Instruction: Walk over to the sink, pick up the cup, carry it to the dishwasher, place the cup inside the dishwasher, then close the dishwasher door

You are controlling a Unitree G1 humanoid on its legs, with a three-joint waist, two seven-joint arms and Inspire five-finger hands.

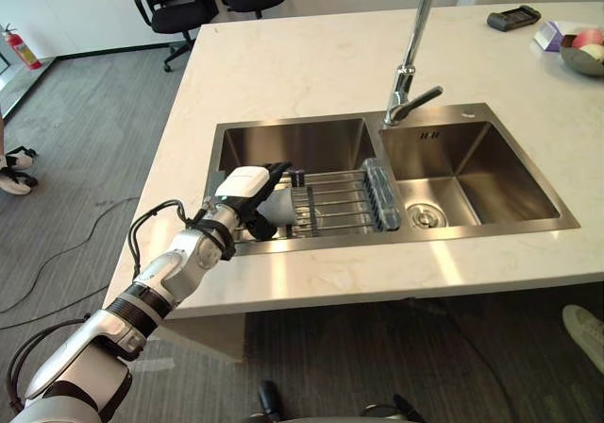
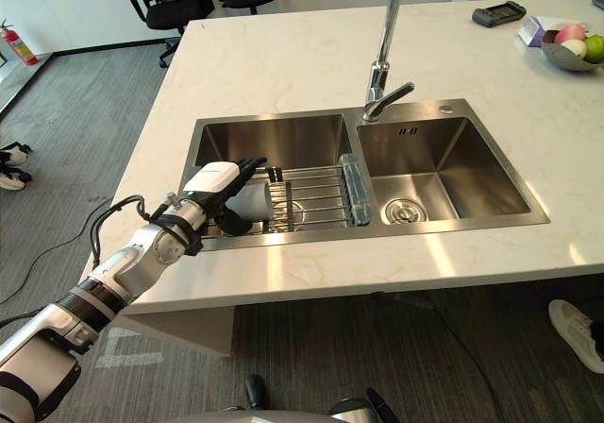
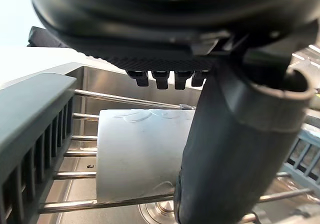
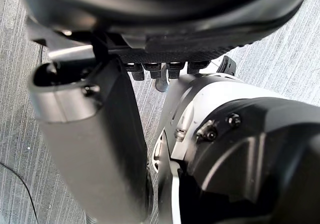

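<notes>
With the walk to the stainless-steel double sink (image 1: 491, 173) done, the left hand (image 1: 247, 192) reaches open, thumb spread, over the pale grey cup (image 3: 135, 154) lying ungripped on the wire rack (image 1: 335, 201); grasping plus 3 later steps remain.

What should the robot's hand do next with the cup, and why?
Probably close the left hand around the cup: it lies on its side on the rack in the sink, just in front of the open palm, not yet gripped.
</notes>
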